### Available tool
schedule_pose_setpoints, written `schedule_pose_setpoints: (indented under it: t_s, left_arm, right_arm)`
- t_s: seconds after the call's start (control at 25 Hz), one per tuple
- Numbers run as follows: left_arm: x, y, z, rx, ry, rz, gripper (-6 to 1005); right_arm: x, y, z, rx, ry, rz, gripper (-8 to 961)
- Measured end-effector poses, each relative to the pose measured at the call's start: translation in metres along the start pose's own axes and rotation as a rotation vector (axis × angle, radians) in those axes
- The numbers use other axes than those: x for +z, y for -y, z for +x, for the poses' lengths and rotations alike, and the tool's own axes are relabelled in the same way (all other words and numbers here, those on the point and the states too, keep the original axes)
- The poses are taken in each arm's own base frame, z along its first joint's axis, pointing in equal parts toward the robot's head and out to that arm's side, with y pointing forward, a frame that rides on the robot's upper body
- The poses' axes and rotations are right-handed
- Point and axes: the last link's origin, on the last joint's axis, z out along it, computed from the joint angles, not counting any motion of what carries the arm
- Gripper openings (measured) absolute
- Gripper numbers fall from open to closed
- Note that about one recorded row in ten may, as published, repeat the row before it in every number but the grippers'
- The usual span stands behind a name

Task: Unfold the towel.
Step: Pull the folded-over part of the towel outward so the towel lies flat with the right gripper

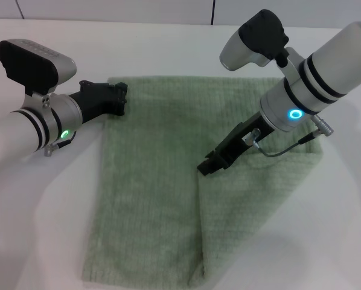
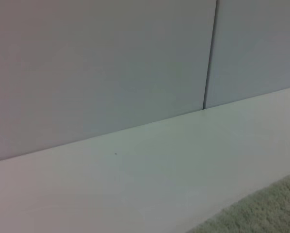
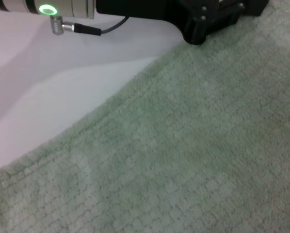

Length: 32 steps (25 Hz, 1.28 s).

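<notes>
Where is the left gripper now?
In the head view, the left gripper is at the towel's far left corner, on the white table.

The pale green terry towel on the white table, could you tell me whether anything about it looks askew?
Yes: the pale green terry towel has its right part folded diagonally over itself, the fold edge beneath the right gripper.

We can see the towel's (image 1: 150,199) bottom edge in the head view, near the bottom of the frame. The right end effector (image 1: 209,164) covers part of the cloth at the centre right, and we cannot tell how its fingers stand. The left end effector (image 1: 121,98) sits at the towel's upper left corner, its fingertips one dark mass. The left wrist view shows only a towel sliver at lower right over the surface (image 2: 150,174).
</notes>
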Motion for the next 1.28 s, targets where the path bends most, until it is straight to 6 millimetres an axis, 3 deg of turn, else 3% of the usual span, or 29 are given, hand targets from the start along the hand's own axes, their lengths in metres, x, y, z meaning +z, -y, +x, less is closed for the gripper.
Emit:
schedule_pose_setpoints:
  t_s: [0.48,0.68,1.28]
  left_arm:
    - [-0.001,0.001,-0.001,-0.002,0.002,0.002,-1]
    - [-0.001,0.001,-0.002,-0.002,0.003,0.003,-1]
    - [-0.002,0.003,-0.002,-0.001,0.005,0.008,-1]
  right_arm:
    - [-0.001,0.001,-0.002,-0.002,0.015,0.003,98]
    - [-0.004,0.0,-0.004,-0.029,0.026,0.008,43]
    - [-0.023,-0.013,0.0,-0.092,0.056,-0.043,32]
